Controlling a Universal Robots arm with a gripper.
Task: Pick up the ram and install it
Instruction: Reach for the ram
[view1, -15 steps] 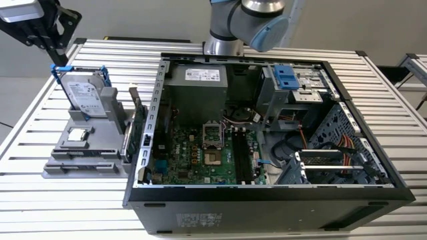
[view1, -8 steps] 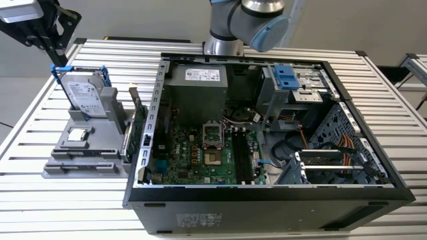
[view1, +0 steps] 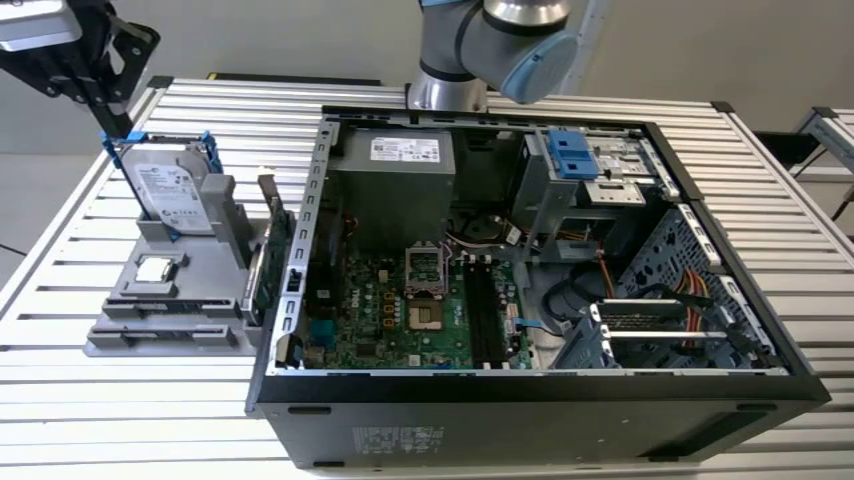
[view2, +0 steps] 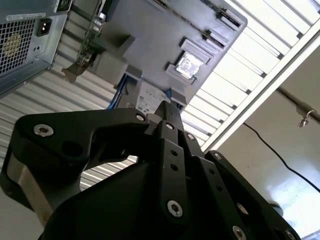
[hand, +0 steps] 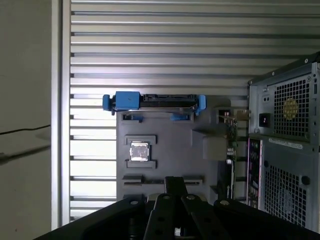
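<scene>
My black gripper (view1: 123, 128) hangs high over the grey parts holder at the exterior view's left. Its fingers (view2: 167, 107) are pressed together with nothing between them. In the first wrist view a thin dark strip, which I take for the ram (hand: 162, 181), lies edge-on in the holder's long slot, at the end away from the hard drive (hand: 152, 102). The gripper (hand: 174, 187) shows just in front of that strip, well above it. The open computer case (view1: 747, 385) lies beside the holder, its motherboard (view1: 400, 320) exposed.
The holder also carries a hard drive in a blue caddy (view1: 174, 190), a square silver chip (view1: 158, 268) and a tall green card with a metal bracket (view1: 267, 255) next to the case wall. The arm's base (view1: 447, 90) stands behind the case. The slatted table (view1: 134, 420) surrounds everything.
</scene>
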